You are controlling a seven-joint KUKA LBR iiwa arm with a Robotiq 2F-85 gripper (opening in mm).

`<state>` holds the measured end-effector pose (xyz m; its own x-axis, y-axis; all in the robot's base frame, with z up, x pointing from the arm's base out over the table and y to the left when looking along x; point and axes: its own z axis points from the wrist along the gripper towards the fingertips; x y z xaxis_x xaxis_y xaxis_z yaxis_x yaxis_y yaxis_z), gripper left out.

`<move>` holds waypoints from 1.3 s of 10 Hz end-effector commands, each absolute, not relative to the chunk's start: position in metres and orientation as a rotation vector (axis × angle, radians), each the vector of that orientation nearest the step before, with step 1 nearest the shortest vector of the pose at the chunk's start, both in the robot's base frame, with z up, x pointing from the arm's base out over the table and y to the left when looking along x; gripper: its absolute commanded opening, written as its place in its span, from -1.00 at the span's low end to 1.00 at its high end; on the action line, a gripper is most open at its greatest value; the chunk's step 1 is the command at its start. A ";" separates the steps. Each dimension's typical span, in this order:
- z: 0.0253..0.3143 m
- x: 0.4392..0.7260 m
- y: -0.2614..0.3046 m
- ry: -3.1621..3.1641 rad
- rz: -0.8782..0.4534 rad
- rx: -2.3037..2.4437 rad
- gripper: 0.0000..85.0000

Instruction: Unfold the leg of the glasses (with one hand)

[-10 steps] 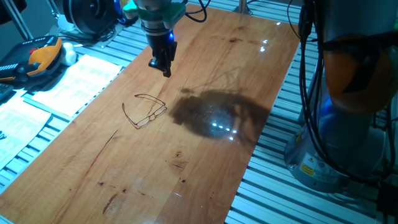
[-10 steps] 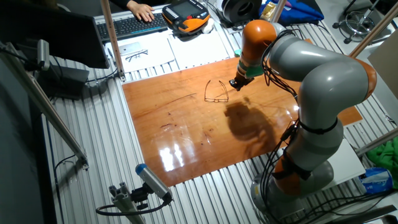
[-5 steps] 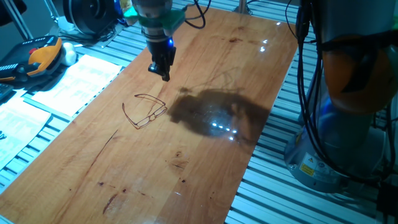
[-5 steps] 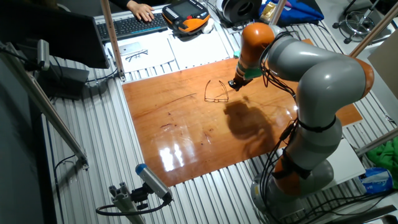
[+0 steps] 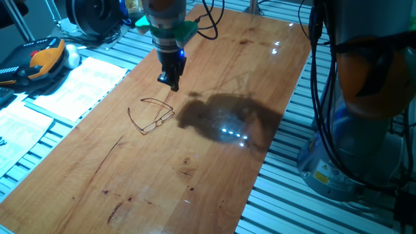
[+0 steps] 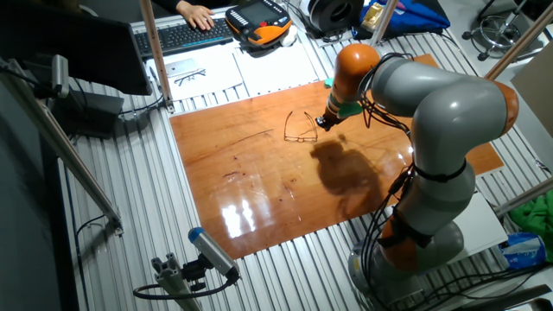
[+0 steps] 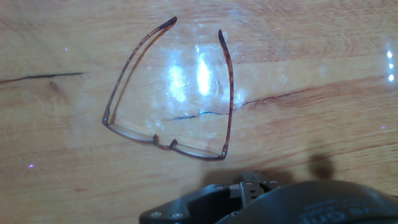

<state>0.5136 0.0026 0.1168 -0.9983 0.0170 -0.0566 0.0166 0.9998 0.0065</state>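
The glasses [image 5: 158, 121] lie flat on the wooden table [image 5: 214, 169], thin reddish-brown wire frames. In the hand view the glasses [image 7: 163, 143] rest with the front rims nearest the camera, and both legs stretch away from them, one leg [image 7: 229, 93] on the right. My gripper [image 5: 171, 80] hangs well above the tabletop, a short way beyond the glasses and apart from them. Its fingers look pressed together with nothing held. From the other side the gripper [image 6: 321, 123] sits right beside the glasses [image 6: 300, 138]. Only the dark gripper body fills the bottom of the hand view.
Printed papers [image 5: 78, 84] and an orange-black device [image 5: 45, 58] lie off the table's left edge. The arm's large base [image 5: 364, 97] stands at the right. A keyboard [image 6: 186, 34] sits beyond the table. Dark scratches [image 7: 40, 77] mark the wood.
The gripper has come down and a little nearer to the glasses. The glasses have not moved.
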 end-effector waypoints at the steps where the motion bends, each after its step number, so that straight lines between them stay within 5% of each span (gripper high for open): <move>1: 0.118 0.514 0.001 3.089 0.020 0.030 -1.00; 13: 0.159 0.509 0.008 3.185 -0.017 0.112 -1.00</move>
<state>0.5087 0.0083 0.1592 -0.9967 0.0692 0.0413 0.0687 0.9975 -0.0133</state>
